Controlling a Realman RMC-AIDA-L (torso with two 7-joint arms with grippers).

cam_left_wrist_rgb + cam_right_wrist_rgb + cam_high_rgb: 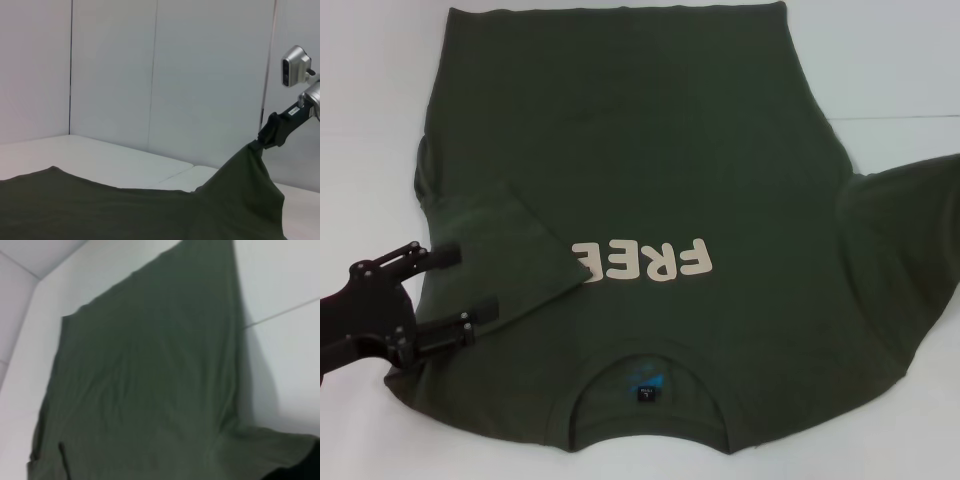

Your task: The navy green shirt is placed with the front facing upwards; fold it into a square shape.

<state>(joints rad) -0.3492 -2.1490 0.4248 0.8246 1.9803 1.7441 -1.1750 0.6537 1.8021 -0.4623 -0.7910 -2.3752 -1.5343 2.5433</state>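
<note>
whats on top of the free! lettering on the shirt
The folded-in left sleeve overlaps the lettering; only "FREE" shows, anything beyond is hidden.

My left gripper was raised at my left, fingers spread apart. My right gripper was raised, fingers pinched closed.
</note>
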